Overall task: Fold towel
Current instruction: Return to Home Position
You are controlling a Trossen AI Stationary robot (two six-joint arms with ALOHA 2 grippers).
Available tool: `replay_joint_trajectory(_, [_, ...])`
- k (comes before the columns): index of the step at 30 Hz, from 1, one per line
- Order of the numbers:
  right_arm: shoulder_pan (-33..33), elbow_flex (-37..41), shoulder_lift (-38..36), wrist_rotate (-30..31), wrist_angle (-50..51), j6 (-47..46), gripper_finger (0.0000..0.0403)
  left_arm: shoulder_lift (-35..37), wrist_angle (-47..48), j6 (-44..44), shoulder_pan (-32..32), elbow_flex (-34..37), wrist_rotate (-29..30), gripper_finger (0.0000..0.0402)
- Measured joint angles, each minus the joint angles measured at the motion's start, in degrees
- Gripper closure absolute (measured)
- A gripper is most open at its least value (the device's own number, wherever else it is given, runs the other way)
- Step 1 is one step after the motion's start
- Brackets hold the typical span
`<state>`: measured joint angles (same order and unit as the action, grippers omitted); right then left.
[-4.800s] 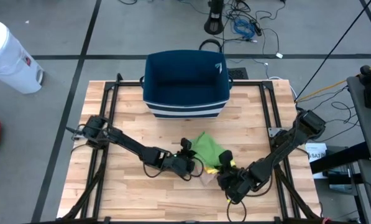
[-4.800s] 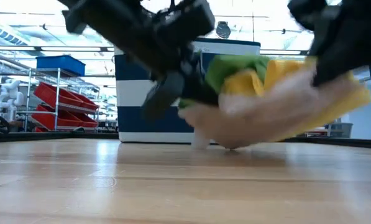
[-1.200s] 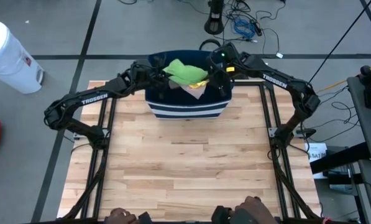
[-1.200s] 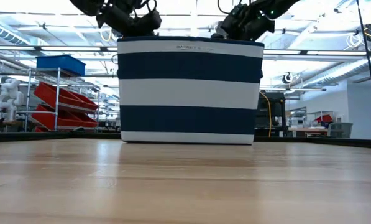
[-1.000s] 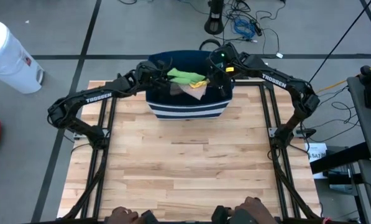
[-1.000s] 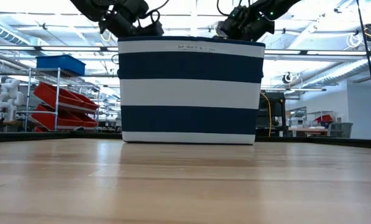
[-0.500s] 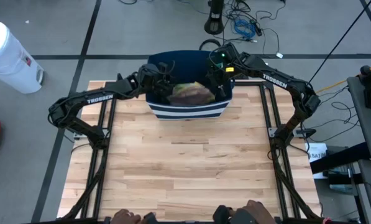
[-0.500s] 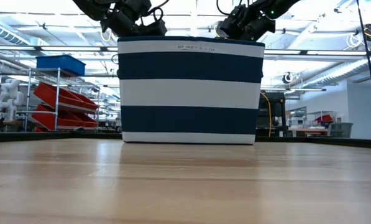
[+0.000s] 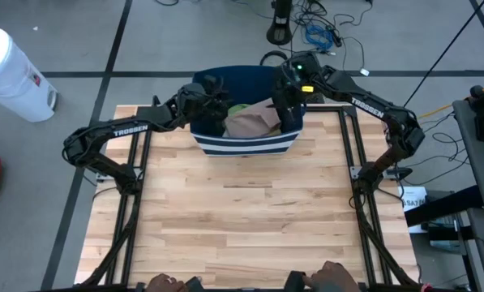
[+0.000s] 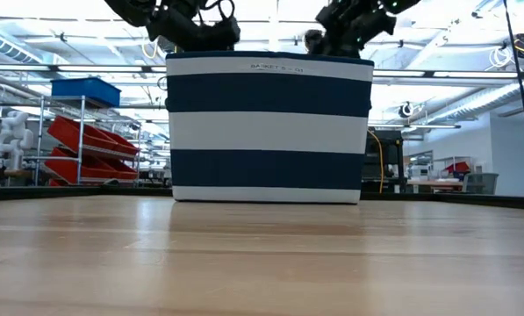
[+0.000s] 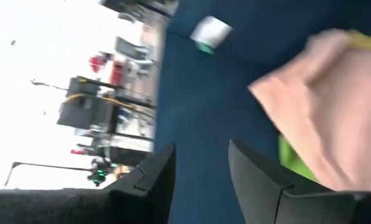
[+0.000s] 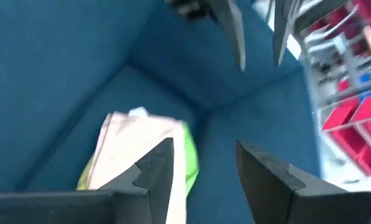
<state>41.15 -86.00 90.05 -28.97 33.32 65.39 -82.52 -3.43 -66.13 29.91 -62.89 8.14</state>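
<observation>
The towel [image 9: 254, 120], a folded bundle with its pink side up and green and yellow showing at its edges, lies inside the navy and white striped basket [image 9: 242, 144] at the table's far edge. It also shows in the wrist views as towel [image 11: 322, 112] and towel [image 12: 135, 149]. My left gripper [image 9: 217, 91] hovers open over the basket's left side, above the towel. My right gripper [image 9: 289, 104] hovers open over the basket's right side. In the low view both grippers, left gripper [image 10: 196, 31] and right gripper [image 10: 345, 26], stand above the basket's rim.
The basket's blue inner walls [image 11: 216, 99] stand close around both grippers. The wooden tabletop [image 9: 242, 219] stretches in front of the basket. A person's hands [image 9: 327, 277] show at the near edge. A white bin [image 9: 10, 73] stands on the floor at the left.
Both grippers have let go of the towel above the basket. The bundle has fallen into the basket and lies there pink side up. Both grippers have risen a little over the rim.
</observation>
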Motion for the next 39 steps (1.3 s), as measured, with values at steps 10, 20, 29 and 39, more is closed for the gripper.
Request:
replay_joint_trajectory(10, [0.0, 0.0, -8.8, -16.7, 0.0, -3.3, 0.0243, 6.7, -6.2, 8.2, -3.1, 0.0, -10.7, 0.0248])
replay_joint_trajectory(20, [-0.8, 0.0, -18.7, -32.7, 7.9, -5.0, 0.0243, 18.5, 2.4, 22.9, -8.3, 0.0, -22.2, 0.0248])
replay_joint_trajectory(29, [-4.2, 0.0, -22.5, -38.6, 27.7, 3.7, 0.0243, 26.2, 16.7, 33.3, -10.6, 0.0, -28.6, 0.0248])
replay_joint_trajectory(39, [-1.6, 2.1, -26.7, -38.4, 35.7, 8.5, 0.0283, 34.1, 25.4, 38.0, -10.3, 0.0, -24.1, 0.0248])
